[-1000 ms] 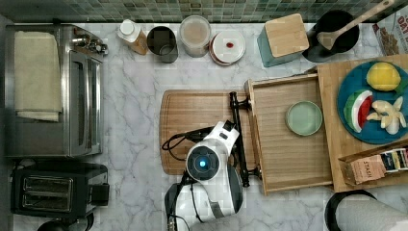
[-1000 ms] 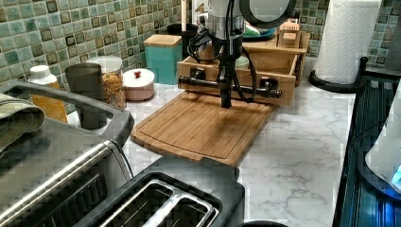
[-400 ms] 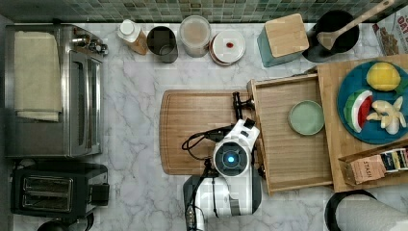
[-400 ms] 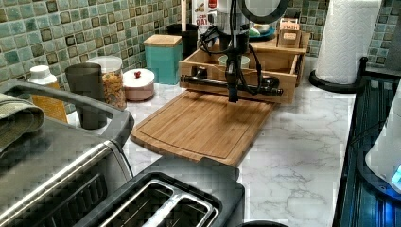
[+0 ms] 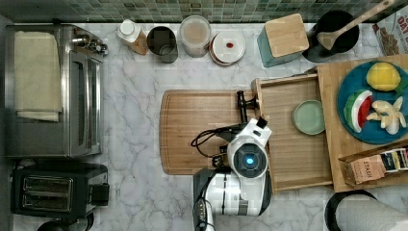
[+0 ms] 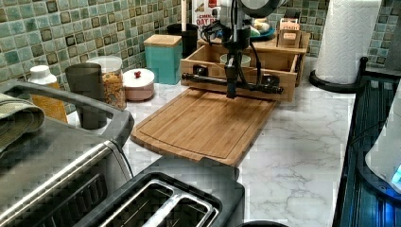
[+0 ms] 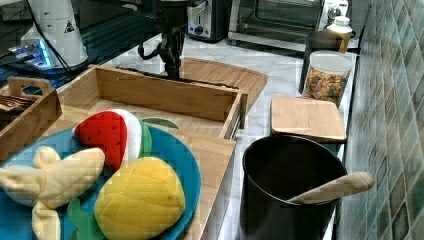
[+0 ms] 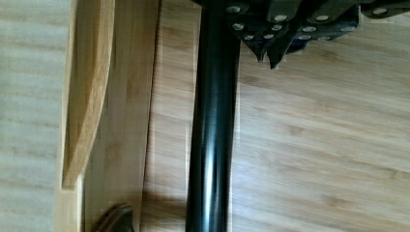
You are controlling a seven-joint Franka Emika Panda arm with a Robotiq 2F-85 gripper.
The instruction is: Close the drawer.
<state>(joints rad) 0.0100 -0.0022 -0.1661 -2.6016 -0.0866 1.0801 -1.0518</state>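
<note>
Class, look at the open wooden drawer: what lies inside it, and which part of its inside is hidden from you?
Inside the drawer sits one pale green dish on the bare wood floor. In the top view, the robot arm covers the strip just behind the black handle, so nothing can be told there.

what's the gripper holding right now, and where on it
Nothing is visibly gripped. The gripper is down at the drawer's black bar handle, its fingertips together beside the bar, not around it.
</note>
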